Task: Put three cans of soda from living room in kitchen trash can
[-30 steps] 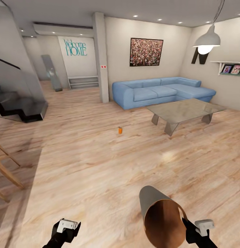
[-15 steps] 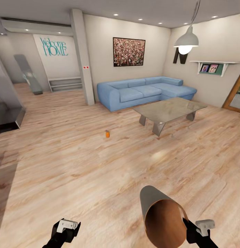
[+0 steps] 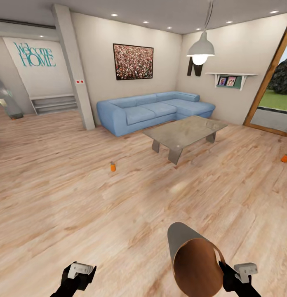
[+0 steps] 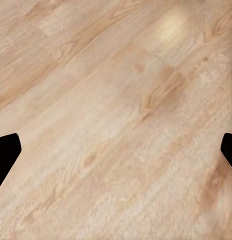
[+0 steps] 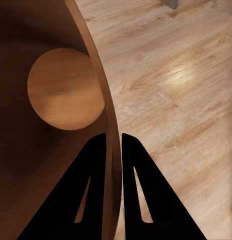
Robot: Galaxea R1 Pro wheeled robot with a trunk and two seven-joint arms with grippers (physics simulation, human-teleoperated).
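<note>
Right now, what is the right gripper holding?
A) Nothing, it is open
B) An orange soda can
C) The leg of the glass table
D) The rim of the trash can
D: in the right wrist view the right gripper has its two fingers closed on the thin wall of the trash can, one inside the brown interior and one outside; the head view shows the bin carried tilted at that hand.

Recessed ceiling spots (image 3: 145, 22) and a glowing pendant lamp (image 3: 200, 50) are lighting the room brightly and evenly. Soft glare is pooling on the wood floor (image 3: 178, 188) below the lamp. Straight lines are bending towards the frame edges; wrist renders are looking slightly soft.
</note>
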